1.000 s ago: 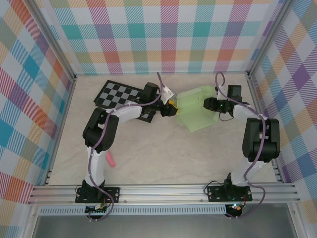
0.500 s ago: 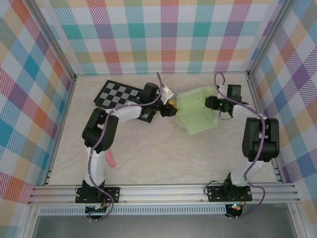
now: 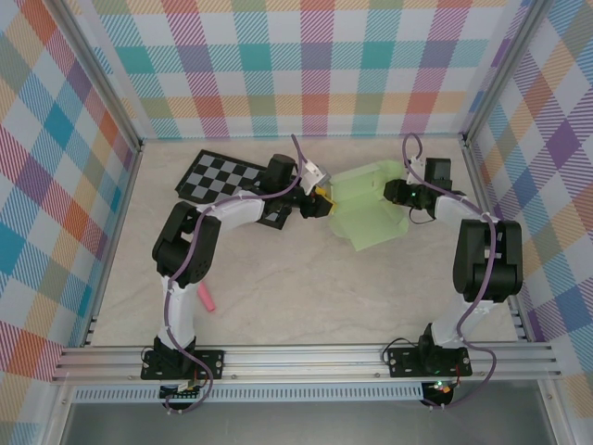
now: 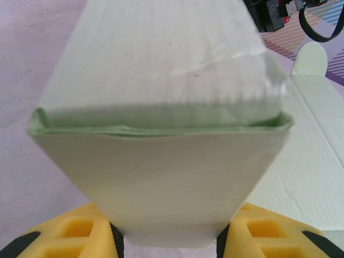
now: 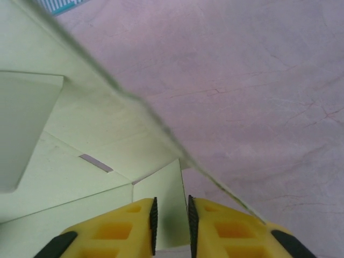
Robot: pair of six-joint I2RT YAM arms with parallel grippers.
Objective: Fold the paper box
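The paper box sits partly folded on the far side of the table, right of the checkerboard, its left flap clamped by the left gripper and the right gripper closing at its right edge.

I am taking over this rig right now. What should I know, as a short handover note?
Left gripper: fingers closed on a folded-over panel at the left edge of the paper box.
Right gripper: fingers nearly together, closing near a thin flap at the far right side.
Position: it lies on the table, right of the checkerboard, between both arms.
Done: some panels are raised.
Left: it is not closed up; most of the folding remains.
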